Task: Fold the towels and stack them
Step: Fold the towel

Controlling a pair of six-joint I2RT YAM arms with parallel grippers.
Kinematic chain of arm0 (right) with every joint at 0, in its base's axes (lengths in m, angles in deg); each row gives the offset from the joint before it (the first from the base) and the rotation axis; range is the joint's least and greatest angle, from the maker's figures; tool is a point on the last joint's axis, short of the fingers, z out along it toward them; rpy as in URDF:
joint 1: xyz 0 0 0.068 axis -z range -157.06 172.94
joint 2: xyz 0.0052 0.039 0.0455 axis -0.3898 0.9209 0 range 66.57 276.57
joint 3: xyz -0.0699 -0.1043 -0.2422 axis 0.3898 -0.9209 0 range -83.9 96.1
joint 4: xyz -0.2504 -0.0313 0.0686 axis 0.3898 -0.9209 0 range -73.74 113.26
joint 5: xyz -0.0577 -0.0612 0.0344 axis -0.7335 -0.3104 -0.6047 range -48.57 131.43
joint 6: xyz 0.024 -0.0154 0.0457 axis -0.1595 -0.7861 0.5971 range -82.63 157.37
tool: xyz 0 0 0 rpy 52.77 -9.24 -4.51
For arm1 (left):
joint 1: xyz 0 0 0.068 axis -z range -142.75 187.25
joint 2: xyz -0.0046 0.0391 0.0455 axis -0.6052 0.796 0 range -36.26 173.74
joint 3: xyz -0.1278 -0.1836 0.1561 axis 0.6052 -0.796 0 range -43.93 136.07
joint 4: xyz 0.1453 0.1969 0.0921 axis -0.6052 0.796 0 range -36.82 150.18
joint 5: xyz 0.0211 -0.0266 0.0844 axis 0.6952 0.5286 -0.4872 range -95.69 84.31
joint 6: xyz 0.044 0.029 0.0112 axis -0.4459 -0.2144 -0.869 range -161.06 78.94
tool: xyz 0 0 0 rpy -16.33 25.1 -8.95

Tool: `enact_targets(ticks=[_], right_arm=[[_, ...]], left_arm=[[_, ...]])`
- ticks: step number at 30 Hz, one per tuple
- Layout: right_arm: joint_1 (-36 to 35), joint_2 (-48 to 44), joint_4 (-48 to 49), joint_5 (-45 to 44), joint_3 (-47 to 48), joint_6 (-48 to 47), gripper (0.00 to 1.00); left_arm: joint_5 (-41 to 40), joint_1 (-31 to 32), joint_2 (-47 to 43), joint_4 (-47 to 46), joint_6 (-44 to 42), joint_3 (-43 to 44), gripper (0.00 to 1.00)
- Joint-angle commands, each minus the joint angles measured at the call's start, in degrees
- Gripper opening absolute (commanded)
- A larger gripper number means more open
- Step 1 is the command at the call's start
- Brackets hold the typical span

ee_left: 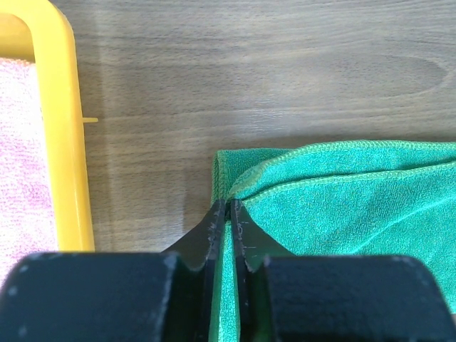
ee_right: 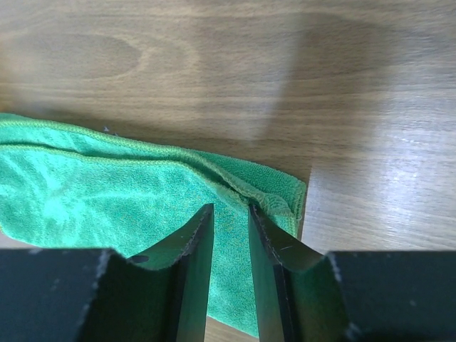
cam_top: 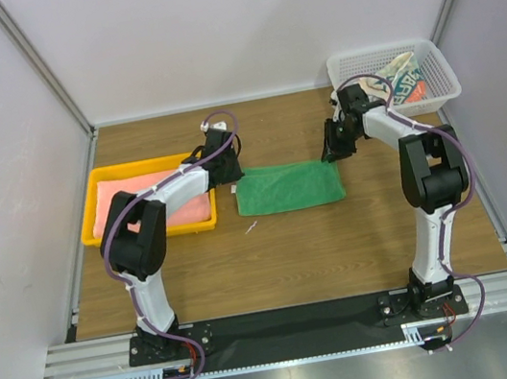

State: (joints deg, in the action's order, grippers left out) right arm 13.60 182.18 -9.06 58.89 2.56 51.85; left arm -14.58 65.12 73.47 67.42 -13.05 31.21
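The green towel (cam_top: 289,188) lies folded into a flat strip mid-table. At its left end my left gripper (cam_top: 229,176) pinches the folded corner; in the left wrist view the gripper (ee_left: 229,203) is shut on the green towel (ee_left: 342,206), with cloth between the fingers. My right gripper (cam_top: 333,152) is at the right end; in its wrist view it (ee_right: 230,208) stands open just above the green towel's (ee_right: 107,192) corner, gripping nothing. The salmon-pink towel (cam_top: 153,201) lies flat in the yellow tray. The patterned towel (cam_top: 406,81) sits crumpled in the basket.
The yellow tray (cam_top: 138,166) stands at the left, its rim (ee_left: 68,142) close beside the left gripper. The white mesh basket (cam_top: 386,50) sits at the back right corner. White walls enclose the wooden table on three sides.
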Motion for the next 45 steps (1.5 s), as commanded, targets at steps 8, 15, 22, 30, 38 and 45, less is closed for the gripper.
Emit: enact_targets(ticks=[8, 15, 22, 30, 38, 45], right_arm=[[-0.5, 0.7, -0.4, -2.4, 1.1, -1.5, 0.28], [-0.5, 0.6, -0.6, -3.3, 1.0, -1.6, 0.26], [-0.5, 1.0, -1.1, -3.7, 1.0, -1.7, 0.32], [-0.4, 1.1, -1.1, -3.7, 1.3, -1.7, 0.26], [-0.4, 1.1, -0.7, -4.4, 1.6, -1.4, 0.03], [-0.3, 0.0, -0.6, -5.0, 1.7, -1.4, 0.0]], left_arm=[[-0.5, 0.1, -0.7, -0.5, 0.6, 0.5, 0.2], [-0.3, 0.1, 0.8, 0.6, 1.2, 1.2, 0.25], [-1.0, 0.1, 3.1, 2.0, 2.4, 1.1, 0.25], [-2.4, 0.1, 2.8, 1.8, 2.5, 1.2, 0.13], [-3.4, 0.1, 1.1, -0.4, 1.7, 0.6, 0.0], [-3.6, 0.1, -1.3, -3.1, 0.6, -0.3, 0.0]])
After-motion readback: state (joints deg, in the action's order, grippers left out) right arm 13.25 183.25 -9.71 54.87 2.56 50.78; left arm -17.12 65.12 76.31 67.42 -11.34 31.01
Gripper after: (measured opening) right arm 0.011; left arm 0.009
